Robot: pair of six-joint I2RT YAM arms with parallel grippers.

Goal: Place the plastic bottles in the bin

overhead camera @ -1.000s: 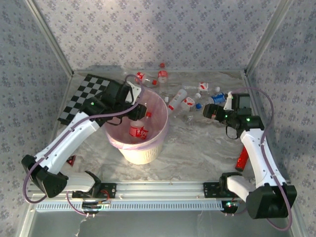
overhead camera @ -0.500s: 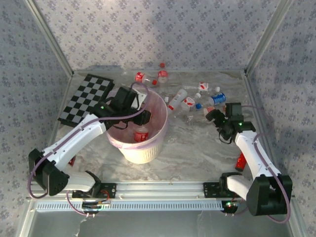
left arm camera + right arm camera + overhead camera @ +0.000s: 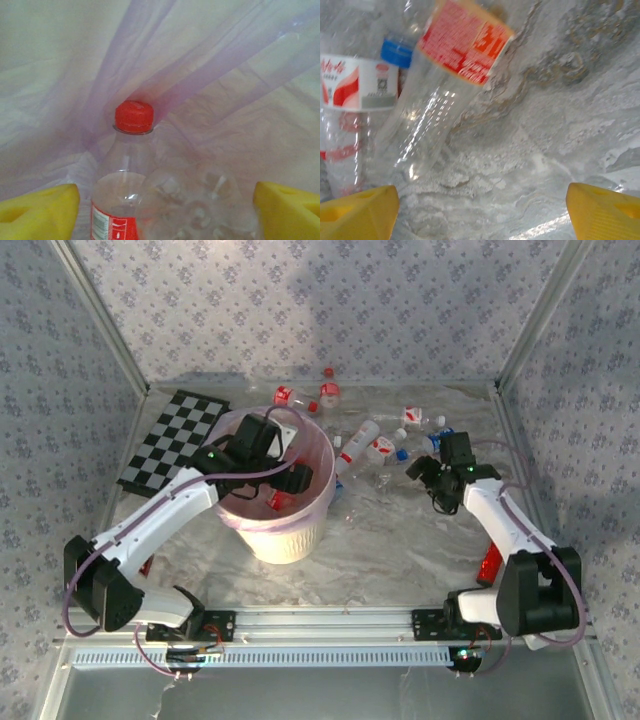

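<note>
The bin, cream with a lilac liner, stands left of centre. My left gripper hangs inside its rim, open. In the left wrist view the yellow fingertips stand wide apart, and a red-capped bottle lies loose between them beside another clear bottle. Several plastic bottles lie scattered on the table behind and right of the bin. My right gripper is open just right of them, over bare marble. A red-labelled bottle and a white-labelled one lie ahead to its left.
A black-and-white chequered board lies at the back left. A flat red bar sits by the right arm near the table's right edge. Patterned walls close the back and both sides. Two red-capped bottles lie near the back wall.
My left gripper has opened and the red-labelled bottle it held now lies in the bin. My right arm has come down and turned, its gripper staying by the bottle cluster.
</note>
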